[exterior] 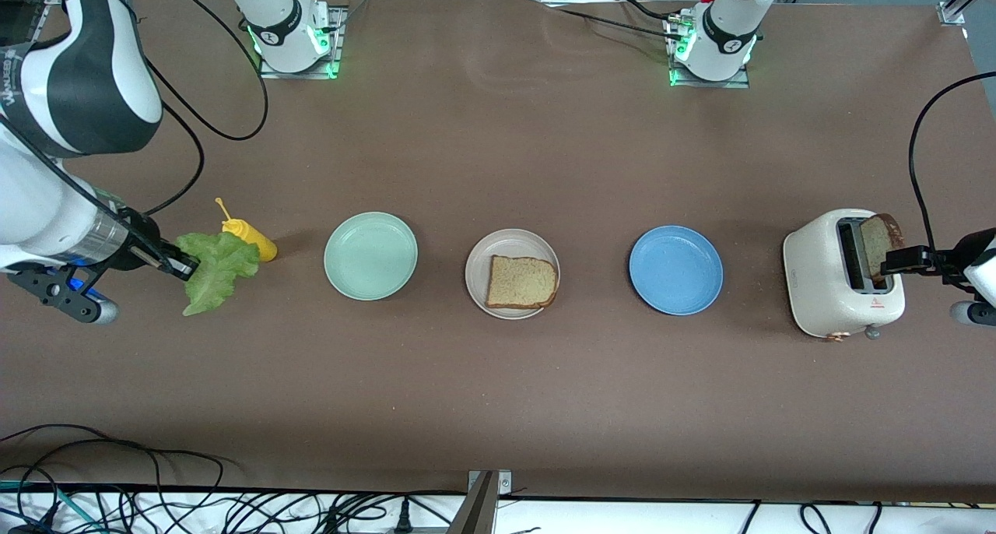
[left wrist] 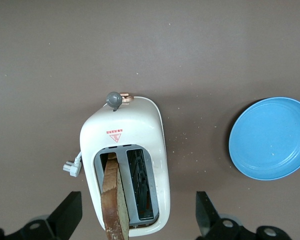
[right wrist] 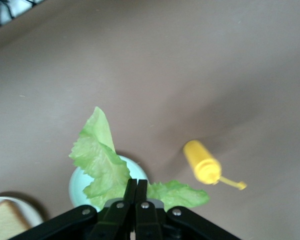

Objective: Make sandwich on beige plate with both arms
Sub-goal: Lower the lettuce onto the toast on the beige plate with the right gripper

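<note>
A tangle of black cables (exterior: 156, 503) runs along the table edge closest to the camera, then plain brown tabletop (exterior: 498, 145) (crumbs near the toaster). The beige plate (exterior: 476, 273) holds one bread slice (exterior: 521, 282), between the mint plate (exterior: 370, 255) and blue plate (exterior: 675, 269). The right gripper (exterior: 180, 268) is clamped on a lettuce leaf (exterior: 214, 269) above the yellow squeeze bottle (exterior: 250, 238). The left gripper (left wrist: 137, 215) is spread wide over the white toaster (exterior: 825, 285), straddling the slice of toast (exterior: 881, 242).

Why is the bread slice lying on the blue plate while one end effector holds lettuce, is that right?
Not quite. The bread slice lies on the beige plate, as the front view shows; the blue plate holds nothing. The rest stands: the right end effector is shut on the lettuce leaf.
</note>
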You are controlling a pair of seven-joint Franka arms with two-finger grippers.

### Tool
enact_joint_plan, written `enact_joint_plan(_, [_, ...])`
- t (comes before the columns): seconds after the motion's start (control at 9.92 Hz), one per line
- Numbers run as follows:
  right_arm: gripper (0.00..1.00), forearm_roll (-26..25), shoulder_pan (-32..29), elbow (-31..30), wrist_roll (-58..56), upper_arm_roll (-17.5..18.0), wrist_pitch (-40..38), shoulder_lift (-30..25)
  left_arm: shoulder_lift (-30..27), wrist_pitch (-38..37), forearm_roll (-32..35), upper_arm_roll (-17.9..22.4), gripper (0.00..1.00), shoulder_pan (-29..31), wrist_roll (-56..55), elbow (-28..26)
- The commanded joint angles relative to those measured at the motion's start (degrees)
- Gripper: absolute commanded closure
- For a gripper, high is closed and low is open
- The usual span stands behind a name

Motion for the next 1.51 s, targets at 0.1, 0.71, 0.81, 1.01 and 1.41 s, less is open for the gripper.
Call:
enact_joint_plan(0.1, [1.00,0.9,5.3,2.0,22.4,3.9,8.0,4.6,-0.3,0.3,1.6,-0.5,0.00,0.3,0.5,-0.5])
enact_joint_plan(0.71, [1.00,19.8,16.7,2.0,50.1,3.8,32.4,14.7,-0.4,0.2,1.7,-0.5,0.00,0.2,0.5,-0.6])
enact_joint_plan(0.81, [1.00,20.4,18.2,2.0,53.0,3.8,36.1,16.6,-0.3,0.2,1.7,-0.5,0.00,0.2,0.5,-0.6])
enact_joint_plan(1.01, [1.00,20.9,20.9,2.0,56.1,3.8,41.8,19.9,-0.3,0.3,1.7,-0.5,0.00,0.2,0.5,-0.6])
enact_joint_plan(1.41, [1.00,30.4,21.9,-0.4,56.5,3.8,44.4,21.8,-0.3,0.3,1.8,-0.5,0.00,0.2,0.5,-0.6])
